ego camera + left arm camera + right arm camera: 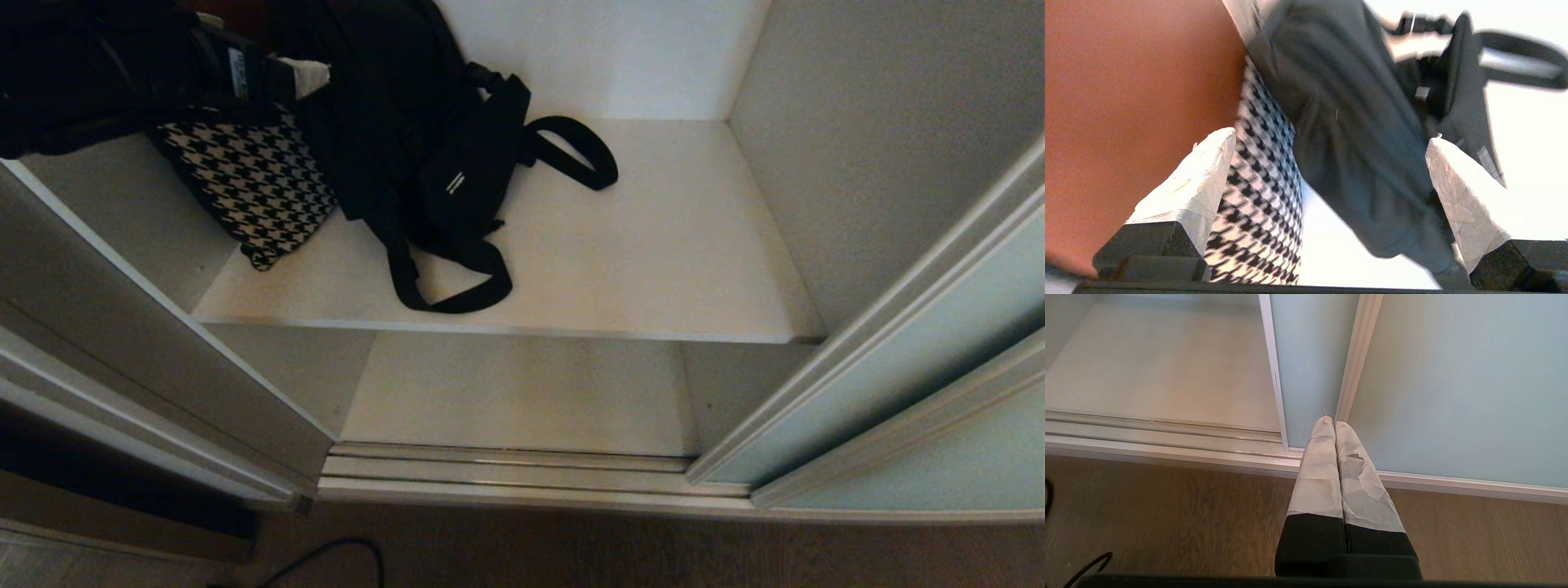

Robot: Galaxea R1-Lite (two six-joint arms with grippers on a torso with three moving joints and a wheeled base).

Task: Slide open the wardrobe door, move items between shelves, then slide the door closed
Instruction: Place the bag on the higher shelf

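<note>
Left hand (1327, 179): I see it up at the far left above the upper shelf (653, 269) — fingers spread wide, holding nothing.
Houndstooth piece (249, 184): lies on that shelf's left side, partly under the bag.
Black bag (424, 155): slumped left of centre on the shelf, loop straps trailing out.
Sliding door (890, 359): pushed to the right — wardrobe open.
Right hand (1334, 428): fingers pressed together, empty, low over the floor by the door's bottom rail.

Down by my base there's brown wood-grain plank flooring (1167, 514), and a thin black cable (343, 551) loops across it near the wardrobe's grooved silvery metal floor track (506, 474). Something plain rust-orange (1135, 102) stands left of me, can't tell what.
</note>
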